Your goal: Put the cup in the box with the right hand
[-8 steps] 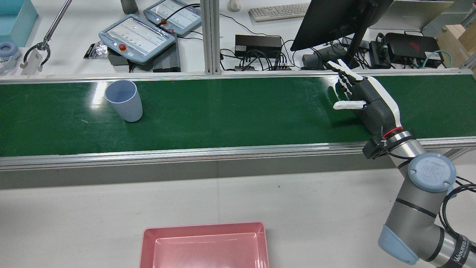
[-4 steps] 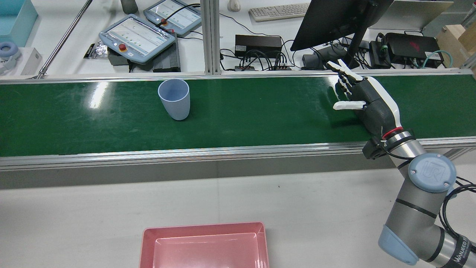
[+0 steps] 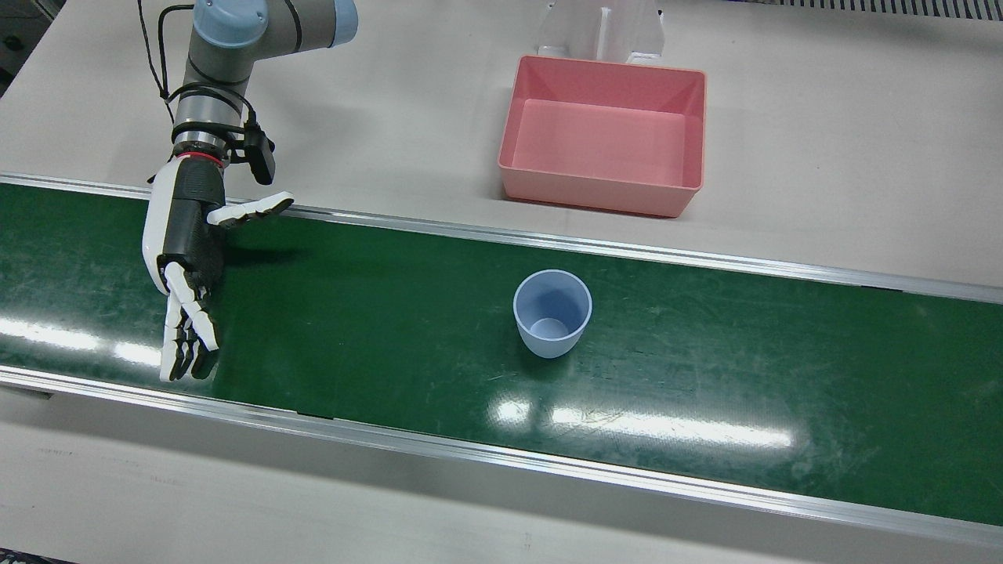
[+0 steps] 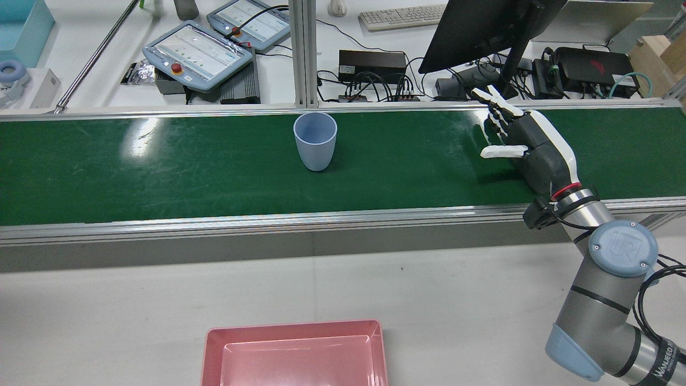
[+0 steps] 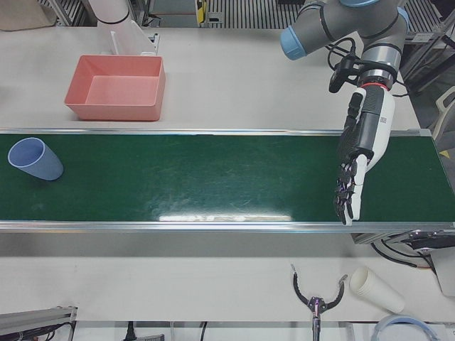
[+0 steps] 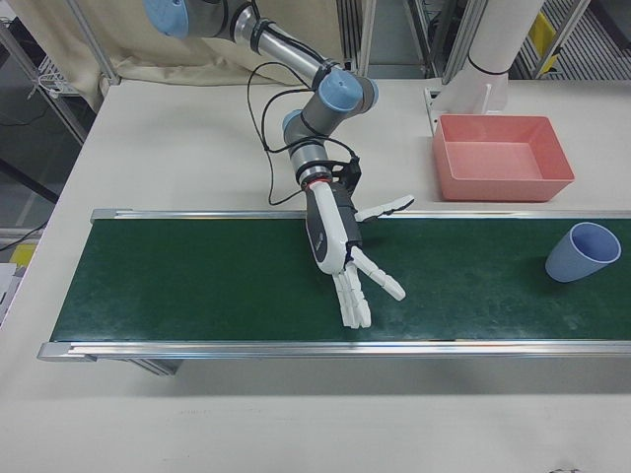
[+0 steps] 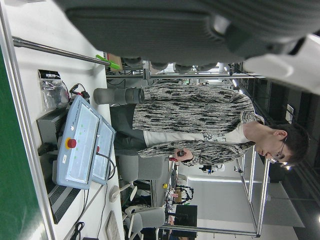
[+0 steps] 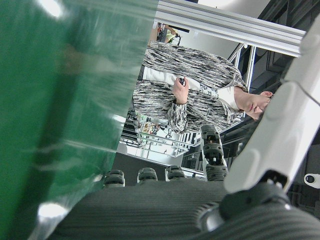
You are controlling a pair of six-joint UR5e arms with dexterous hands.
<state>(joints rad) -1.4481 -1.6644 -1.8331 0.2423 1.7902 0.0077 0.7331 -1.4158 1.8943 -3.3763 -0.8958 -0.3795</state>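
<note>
grey arm with blue caps, red wrist ring, black-and-white right hand.

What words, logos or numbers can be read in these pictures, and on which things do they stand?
"UR": logo on the blue joint cap of the right arm, rear view.
"WANJEED": partly cut letters on a black band low on the same arm; the rest is out of frame.
Pendant screens: too small to read.
Cup and box: no text.
</note>
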